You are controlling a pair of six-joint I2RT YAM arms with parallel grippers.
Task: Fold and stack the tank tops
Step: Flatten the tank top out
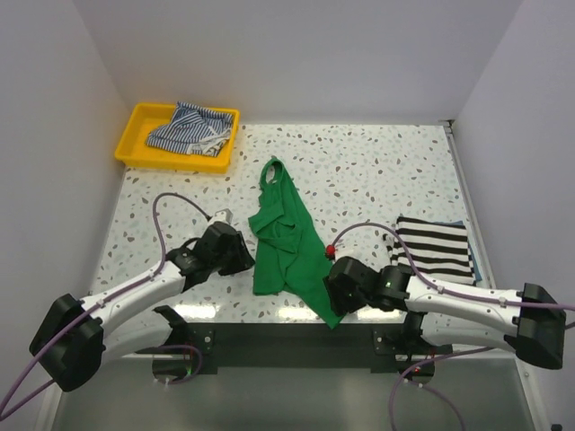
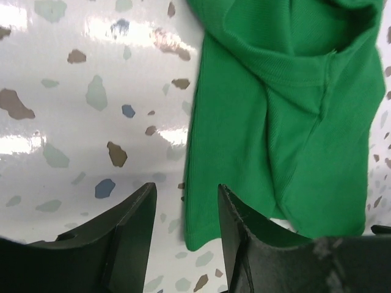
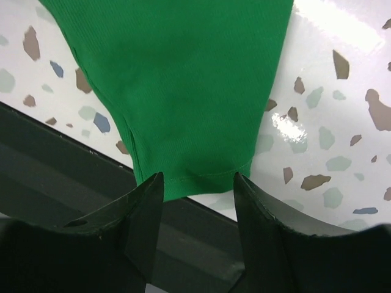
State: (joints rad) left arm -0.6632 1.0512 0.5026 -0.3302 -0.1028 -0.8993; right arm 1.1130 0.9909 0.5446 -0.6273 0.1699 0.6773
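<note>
The green tank top [image 1: 286,241] lies crumpled lengthwise on the middle of the table, its hem at the near edge. My left gripper [image 1: 241,254] is open at the hem's left corner [image 2: 198,238], which lies near the jaws, not gripped. My right gripper [image 1: 334,289] is open over the hem's right corner [image 3: 201,177], which hangs over the table's front edge. The black-and-white striped tank top [image 1: 435,247] lies folded at the right. The blue-and-white striped tank top [image 1: 189,127] is bunched in the yellow tray.
The yellow tray [image 1: 144,115] stands at the back left corner. A dark rail [image 1: 287,337] runs along the table's near edge under the arms. White walls close the left, back and right sides.
</note>
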